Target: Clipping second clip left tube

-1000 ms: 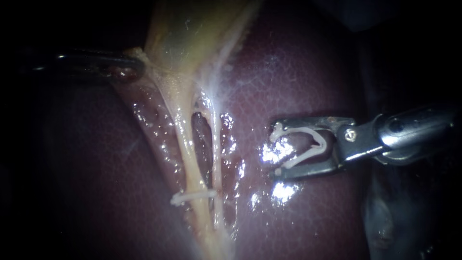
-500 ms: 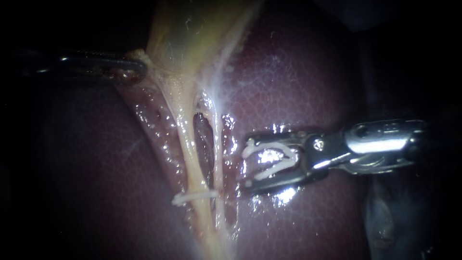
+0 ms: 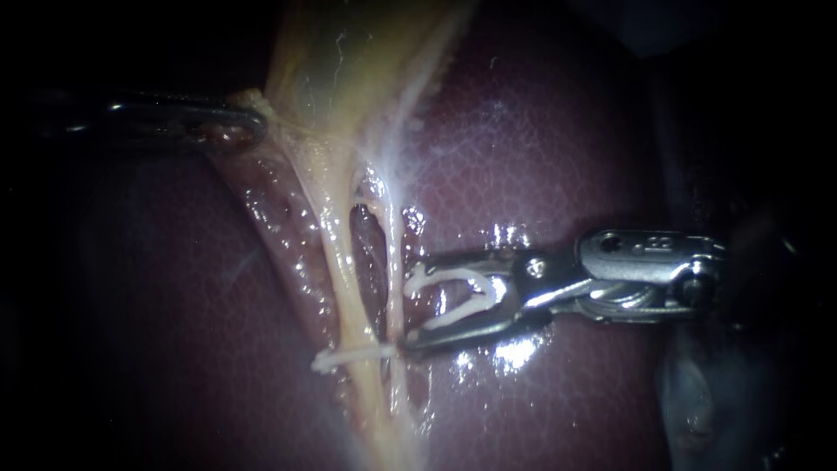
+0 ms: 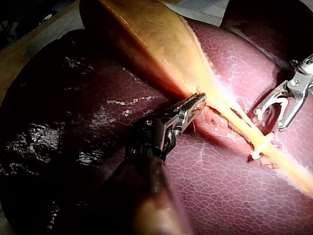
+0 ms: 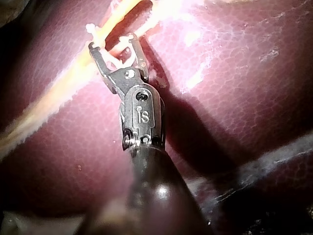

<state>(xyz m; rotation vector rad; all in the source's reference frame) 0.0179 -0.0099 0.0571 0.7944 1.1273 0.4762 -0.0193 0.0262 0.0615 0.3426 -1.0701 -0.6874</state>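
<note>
Clip (image 3: 453, 278) lies crosswise, mouth toward the tubes (image 3: 344, 288), pinched in right pincer (image 3: 408, 307); left pincer (image 4: 198, 101) pinches gallbladder (image 3: 340, 61).

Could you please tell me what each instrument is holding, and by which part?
The left instrument grips the gallbladder at its narrow end; right instrument holds an open clip by its two legs.

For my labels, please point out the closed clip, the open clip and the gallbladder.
closed clip (image 3: 349, 355), endoscope view, its middle where it crosses the tube.
open clip (image 3: 453, 277), endoscope view, its upper arm.
gallbladder (image 4: 146, 34), left wrist view, its yellow wall.
</note>
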